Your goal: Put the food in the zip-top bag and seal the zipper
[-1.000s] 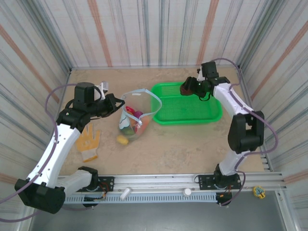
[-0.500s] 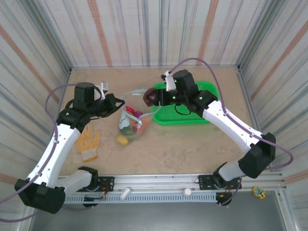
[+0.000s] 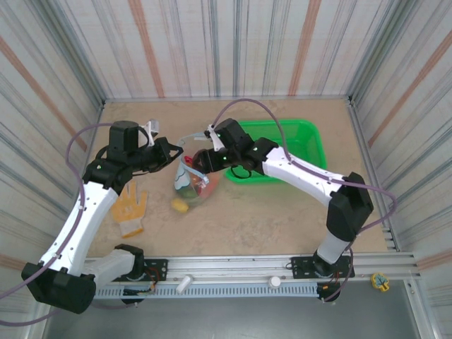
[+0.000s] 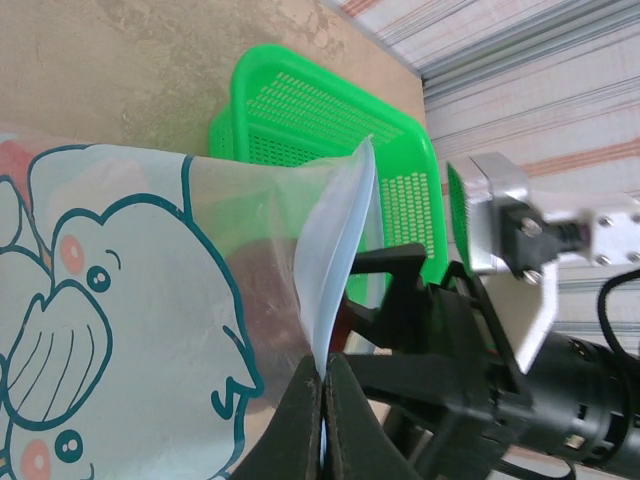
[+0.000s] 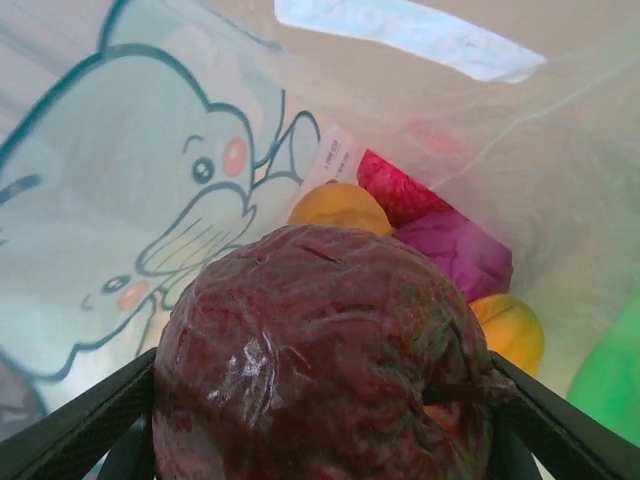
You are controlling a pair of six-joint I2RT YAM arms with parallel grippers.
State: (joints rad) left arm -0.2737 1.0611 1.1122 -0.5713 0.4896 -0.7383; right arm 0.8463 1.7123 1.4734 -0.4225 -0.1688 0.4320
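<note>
Left pincer (image 4: 322,415) is pinched shut on the zipper (image 4: 338,255) edge of the zip-top bag (image 3: 192,182). Right pincer (image 3: 203,161) grips a dark red food piece (image 5: 318,360) at the bag's open mouth, with colourful pieces (image 5: 455,250) inside. A yellow piece (image 3: 179,205) lies on the table (image 3: 268,212) just beside the bag.

Zip-top bag (image 3: 192,178): clear, printed with teal-outlined cartoon elephant, pink cheeks. Zipper (image 4: 340,240): pale blue. Dark red food (image 5: 320,350): glossy maroon. Bagged food: orange piece (image 5: 340,207), magenta piece (image 5: 398,188), purple piece (image 5: 455,250), yellow-orange piece (image 5: 510,328). Loose piece (image 3: 179,205): yellow. Tabletop (image 3: 268,212): beige, marbled. Basket (image 3: 300,138): bright green mesh. Glove (image 3: 131,206): yellow. Walls (image 3: 212,42): grey-white stripes, rust bands.
</note>
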